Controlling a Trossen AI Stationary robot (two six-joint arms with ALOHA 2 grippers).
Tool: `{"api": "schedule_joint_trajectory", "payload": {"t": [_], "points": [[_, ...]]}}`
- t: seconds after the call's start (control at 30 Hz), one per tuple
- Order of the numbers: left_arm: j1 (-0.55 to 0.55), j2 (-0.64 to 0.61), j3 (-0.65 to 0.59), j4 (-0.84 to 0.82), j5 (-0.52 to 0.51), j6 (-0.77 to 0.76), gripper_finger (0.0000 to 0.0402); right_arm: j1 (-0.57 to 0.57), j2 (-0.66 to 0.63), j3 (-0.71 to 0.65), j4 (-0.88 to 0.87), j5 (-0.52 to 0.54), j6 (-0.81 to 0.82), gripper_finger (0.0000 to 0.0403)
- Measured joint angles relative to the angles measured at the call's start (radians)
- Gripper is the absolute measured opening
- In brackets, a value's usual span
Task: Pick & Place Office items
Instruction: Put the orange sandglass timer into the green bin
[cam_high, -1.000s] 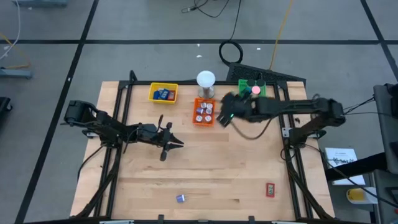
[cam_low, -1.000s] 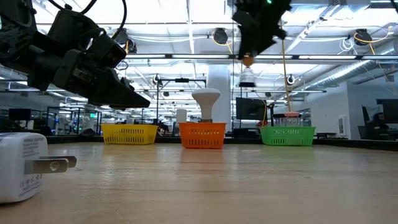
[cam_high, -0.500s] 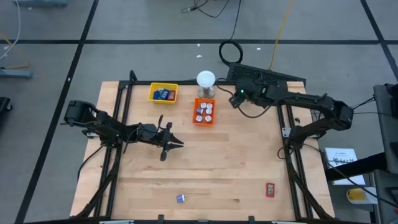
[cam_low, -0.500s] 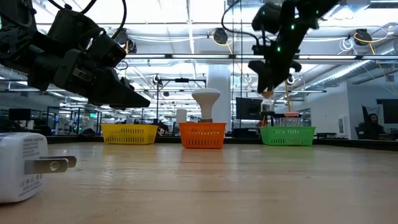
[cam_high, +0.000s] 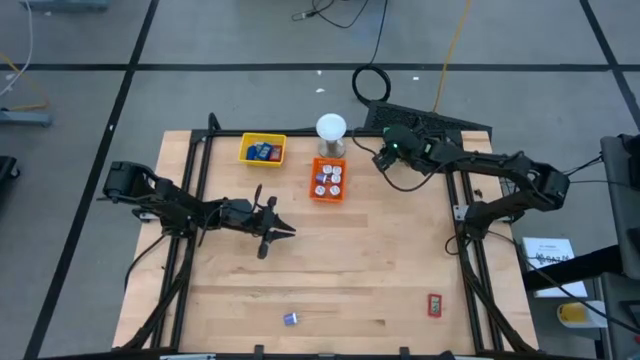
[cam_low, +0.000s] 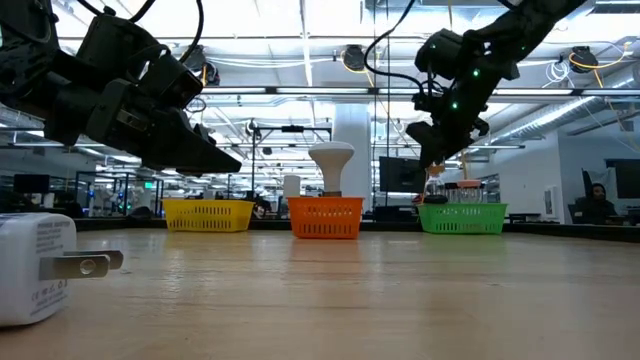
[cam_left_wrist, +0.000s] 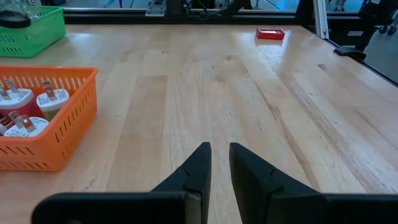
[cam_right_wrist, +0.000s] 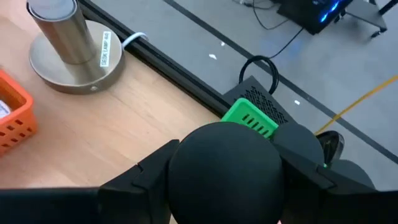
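**Container held over the far green tray, two pieces waiting at the near edge**

Nearest the front of the table, a white plug adapter (cam_low: 35, 265) lies on its side, and a small red piece (cam_high: 434, 304) sits well apart from it toward the right corner. Neither has been sorted yet.

Over the middle of the table the left gripper (cam_high: 270, 228) waits, its jaws drawn almost together with nothing between them.

Along the far edge stand the yellow tray (cam_high: 263, 150) with blue pieces in it and the orange tray (cam_high: 328, 181) with white plug adapters. The white globe lamp (cam_high: 331, 128) is just behind the orange tray, and the green tray (cam_low: 462, 218) is at the right.

The right gripper (cam_high: 385, 156) hangs above the near rim of the green tray, its jaws clamped on a clear container with a black round lid (cam_right_wrist: 224, 165).

This looks like the placing step for that container. The next move likely calls for carrying the gripper further over the tray, lowering it inside the walls and letting go. Released from this spot, the container might catch the rim and run off across the table.
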Motion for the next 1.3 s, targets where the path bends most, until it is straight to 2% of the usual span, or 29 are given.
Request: {"api": "schedule_joint_trajectory", "payload": {"t": [0.37, 0.93, 1.3], "points": [[0.0, 0.0, 0.0, -0.001, -0.025, 0.001, 0.0056, -0.001, -0.002, -0.006, 0.053, 0.052, -0.046, 0.0199], [0.0, 0.0, 0.0, -0.001, -0.025, 0.0, 0.0056, -0.032, 0.061, -0.007, 0.044, 0.0, -0.021, 0.0202], [0.0, 0.0, 0.0, -0.001, -0.026, 0.0, 0.0056, -0.031, 0.06, -0.007, 0.049, 0.0, -0.021, 0.0238]]}}
